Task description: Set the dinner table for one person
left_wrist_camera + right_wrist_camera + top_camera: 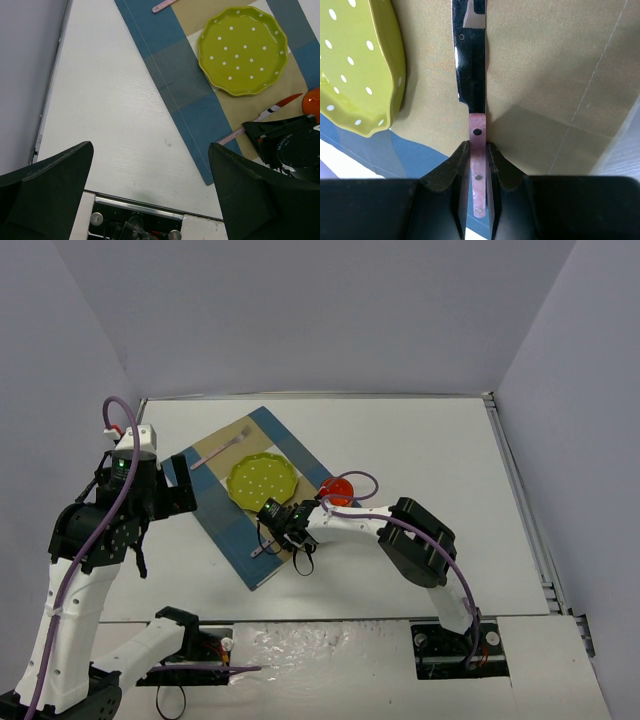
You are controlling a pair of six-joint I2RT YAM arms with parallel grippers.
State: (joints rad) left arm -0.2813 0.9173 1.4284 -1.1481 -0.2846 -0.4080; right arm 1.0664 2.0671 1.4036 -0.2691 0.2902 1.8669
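Note:
On the white dinner table (430, 455) lies a blue-and-tan placemat (225, 525) with a green dotted plate (262, 480) on it. A pink-handled fork (222, 450) rests on the mat to the left of the plate. My right gripper (478, 150) is shut on the pink handle of a knife (470, 60), whose blade points along the tan stripe just right of the plate (355, 65). From above, that right gripper (282, 528) is low over the mat's near corner. My left gripper (185, 495) hovers open and empty above the bare table (110, 110), left of the mat.
An orange cup (337, 490) stands on the mat's right edge, beside the right forearm. The left wrist view shows the cup (312, 102) and the knife's tip (287, 101) behind the right gripper's black body. Grey walls enclose the table on three sides.

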